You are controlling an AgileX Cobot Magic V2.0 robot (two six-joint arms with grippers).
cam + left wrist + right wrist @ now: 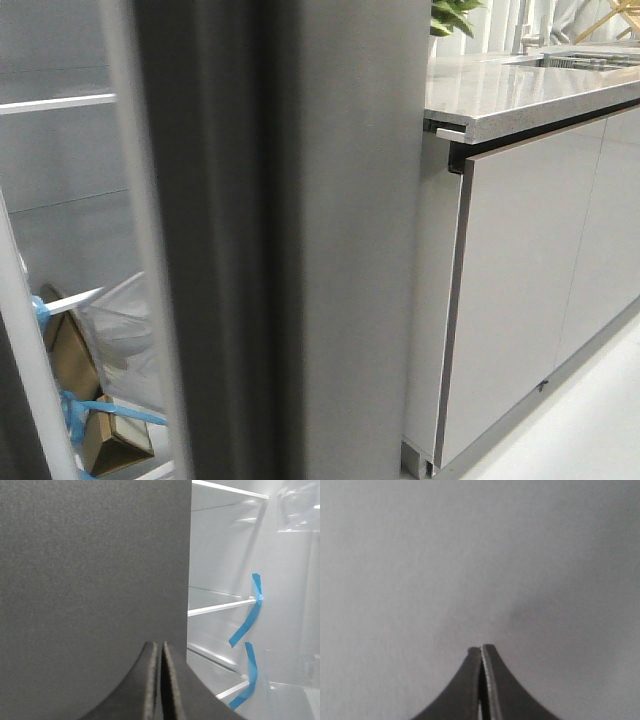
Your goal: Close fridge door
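Note:
The fridge door stands ajar, its matte dark grey face filling the middle of the front view, with a paler edge strip on its left. No gripper shows in the front view. In the left wrist view my left gripper is shut and empty, its tips close against the door's dark face near the door's edge; whether they touch I cannot tell. In the right wrist view my right gripper is shut and empty, close to a plain matte grey surface that fills the view.
The white fridge interior has glass shelves and blue tape strips. Bags and a brown box sit inside at the lower left. A stone countertop over glossy light grey cabinet fronts stands to the right.

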